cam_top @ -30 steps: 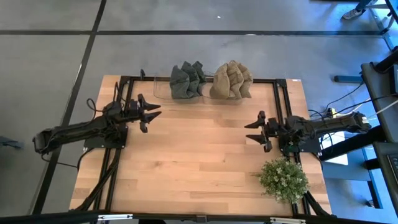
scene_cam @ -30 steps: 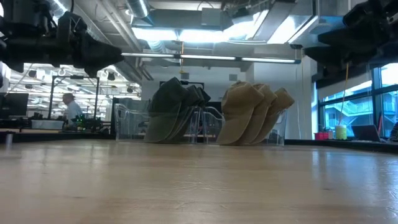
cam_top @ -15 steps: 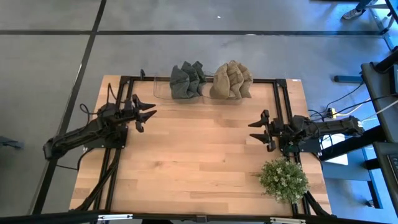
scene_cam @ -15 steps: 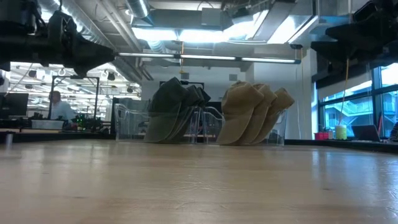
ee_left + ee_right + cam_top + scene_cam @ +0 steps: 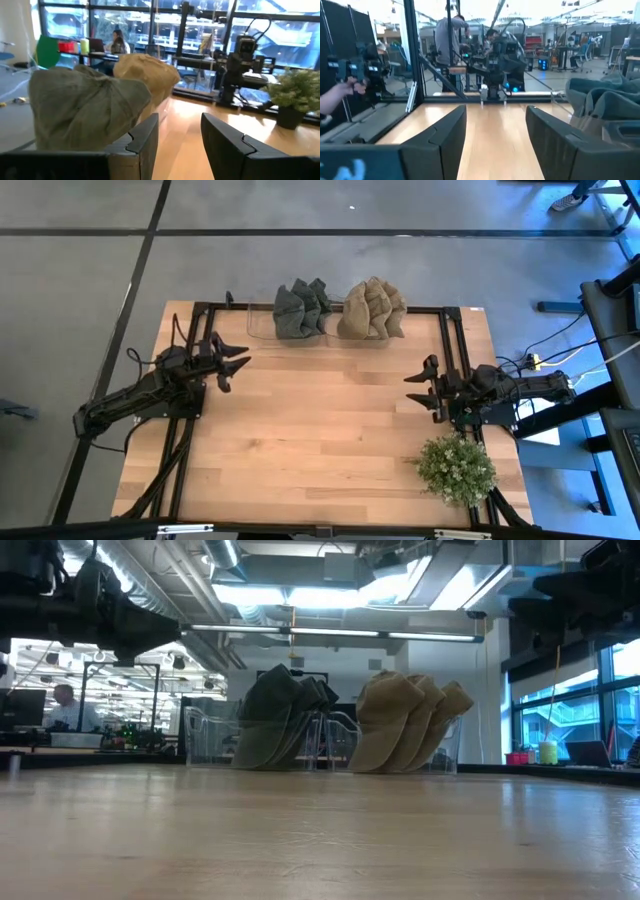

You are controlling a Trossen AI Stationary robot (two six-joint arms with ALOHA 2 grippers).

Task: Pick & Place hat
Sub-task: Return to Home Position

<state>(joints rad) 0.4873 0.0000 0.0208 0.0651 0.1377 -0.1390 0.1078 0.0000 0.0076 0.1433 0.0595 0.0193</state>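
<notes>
Two nested stacks of hats stand in a clear rack (image 5: 258,328) at the table's far edge: grey-green hats (image 5: 300,308) on the left and tan hats (image 5: 372,308) on the right. In the low view both stacks, the grey-green hats (image 5: 280,720) and the tan hats (image 5: 405,720), lean to one side. My left gripper (image 5: 240,364) hovers open near the table's left edge, pointing level across the table, well short of the grey-green hats (image 5: 85,107). My right gripper (image 5: 413,390) hovers open near the right edge, pointing across the table. Neither holds anything between its fingers.
A small potted plant (image 5: 456,468) stands at the near right, just in front of my right arm. A black frame (image 5: 200,308) runs round the table's sides. The wooden tabletop (image 5: 320,430) lies bare between the arms. People show in the room beyond.
My left arm has folded back, and its gripper has drawn a little toward the table's left edge. My right arm has folded back too, its gripper nearly in place. Both stay open. The hats have not moved.
</notes>
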